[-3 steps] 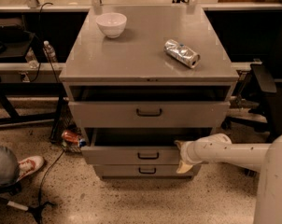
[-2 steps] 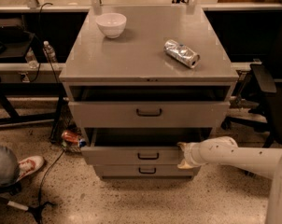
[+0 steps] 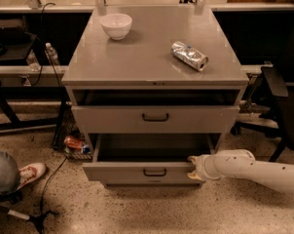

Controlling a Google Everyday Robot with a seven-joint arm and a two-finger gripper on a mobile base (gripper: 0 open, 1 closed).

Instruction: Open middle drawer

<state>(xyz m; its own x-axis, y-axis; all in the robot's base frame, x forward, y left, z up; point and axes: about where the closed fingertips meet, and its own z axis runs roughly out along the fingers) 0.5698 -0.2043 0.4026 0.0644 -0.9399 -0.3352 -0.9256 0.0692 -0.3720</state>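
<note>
Since a second ago the middle drawer (image 3: pixel 118 172) has come further out of the cabinet (image 3: pixel 147 62): its front sits lower in the view and the dark well behind it is deeper. My gripper (image 3: pixel 192 165) has travelled with it, and my arm (image 3: pixel 254 170) now lies lower across the right side

Hidden / unclear:
- lowest front, seen under the middle one before, is now covered by the pulled-out drawer
- gripper tip is against the right end of the drawer front, by its top edge, in shadow; I cannot tell whether it is apart or clamped
- arm is cut off by the right edge of the view
- drawer interior is too dark to read

Middle drawer: wide, low, flat grey metal front, level, with a small dark handle (image 3: pixel 155 172) at centre. It stands well forward of the top drawer (image 3: pixel 113 119) above, which shows a dark gap over its own front

On the cabinet top: white bowl (image 3: pixel 116 25) at back left, crushed silver can (image 3: pixel 189 55) to the right
</note>
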